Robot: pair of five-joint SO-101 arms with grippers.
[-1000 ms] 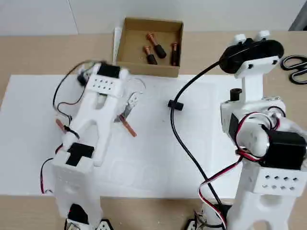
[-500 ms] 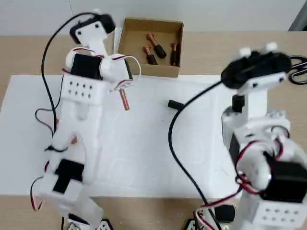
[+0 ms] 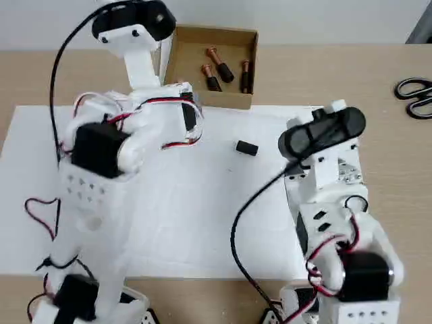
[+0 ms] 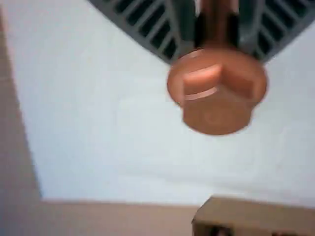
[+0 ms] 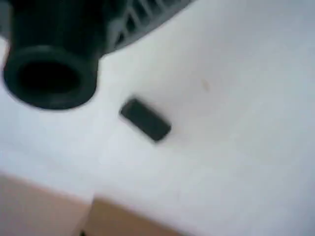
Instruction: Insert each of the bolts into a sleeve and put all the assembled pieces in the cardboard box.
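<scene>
left gripper tight around copper bolt, right gripper around black sleeve, second sleeve loose on white sheet

An open cardboard box at top centre holds three assembled pieces, copper in black. A loose sleeve lies sideways mid-frame. A copper bolt shows its flanged head, and a second sleeve its open bore.

No words, numbers or signs could be read anywhere, not even on the cardboard box at twelve o'clock.
</scene>
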